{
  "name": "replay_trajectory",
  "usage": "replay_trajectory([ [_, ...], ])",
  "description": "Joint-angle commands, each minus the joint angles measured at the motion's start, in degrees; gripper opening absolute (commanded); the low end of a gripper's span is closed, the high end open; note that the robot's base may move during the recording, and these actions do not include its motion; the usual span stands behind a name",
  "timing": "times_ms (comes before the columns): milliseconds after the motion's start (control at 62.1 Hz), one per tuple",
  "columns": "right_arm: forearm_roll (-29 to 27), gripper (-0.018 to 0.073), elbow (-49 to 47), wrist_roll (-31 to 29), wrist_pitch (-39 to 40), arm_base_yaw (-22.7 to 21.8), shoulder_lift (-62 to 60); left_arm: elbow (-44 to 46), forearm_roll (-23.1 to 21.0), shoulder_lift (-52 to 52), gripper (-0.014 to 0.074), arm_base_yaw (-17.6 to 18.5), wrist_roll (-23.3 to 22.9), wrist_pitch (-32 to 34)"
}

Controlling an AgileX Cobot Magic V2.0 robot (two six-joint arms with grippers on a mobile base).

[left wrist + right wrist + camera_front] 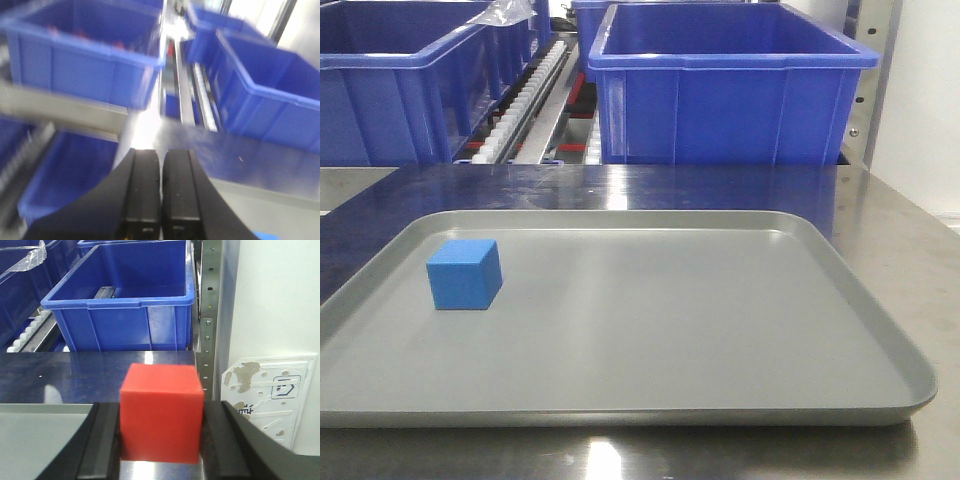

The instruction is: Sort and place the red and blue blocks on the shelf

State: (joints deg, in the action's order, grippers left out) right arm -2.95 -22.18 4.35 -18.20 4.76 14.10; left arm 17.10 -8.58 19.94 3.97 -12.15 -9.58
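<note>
The left gripper holds its two black fingers pressed flat together with nothing between them — while the right gripper has its dark fingers spread apart and clamped against opposite faces of the red block.

No text can be read; the white panel bears only a blurred mark (illegible).

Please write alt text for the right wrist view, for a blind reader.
A red block is clamped between the black jaws of the right gripper, above a steel table. Behind stands a large blue bin; the corner of a grey tray shows at left.
</note>
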Motion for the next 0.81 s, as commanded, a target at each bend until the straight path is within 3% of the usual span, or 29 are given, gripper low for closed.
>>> replay_trajectory([
  [0, 0.48, 0.0078, -1.75, -0.51, 4.65, -0.39, 0.54, 5.78, 1.45, 6.20, 0.0124, 0.11, -6.01, 0.61],
  [64, 0.48, 0.0078, -1.75, -0.51, 4.65, -0.39, 0.54, 8.59, 1.54, 10.98, 0.0124, 0.67, -8.91, -0.94],
  [161, 0.48, 0.0078, -1.75, -0.51, 4.65, -0.39, 0.54, 12.37, 2.75, 17.74, 0.0124, 3.13, -8.92, -3.36],
  [290, 0.48, 0.0078, -1.75, -0.51, 4.65, -0.39, 0.54, 17.11, 6.27, 26.54, 0.0124, 8.18, -8.92, -5.92],
  [548, 0.48, 0.0078, -1.75, -0.51, 4.65, -0.39, 0.54, 29.12, 9.77, 42.96, 0.0125, 18.83, -9.03, -18.38],
  [628, 0.48, 0.0078, -1.75, -0.51, 4.65, -0.39, 0.54, 32.19, 10.92, 47.57, 0.0132, 21.02, -11.17, -21.58],
  [725, 0.48, 0.0078, -1.75, -0.51, 4.65, -0.39, 0.54, 35.87, 12.90, 52.01, 0.0202, 23.38, -12.40, -24.84],
  [790, 0.48, 0.0078, -1.75, -0.51, 4.65, -0.39, 0.54, 38.35, 14.72, 55.03, 0.0311, 24.78, -15.38, -27.21],
])
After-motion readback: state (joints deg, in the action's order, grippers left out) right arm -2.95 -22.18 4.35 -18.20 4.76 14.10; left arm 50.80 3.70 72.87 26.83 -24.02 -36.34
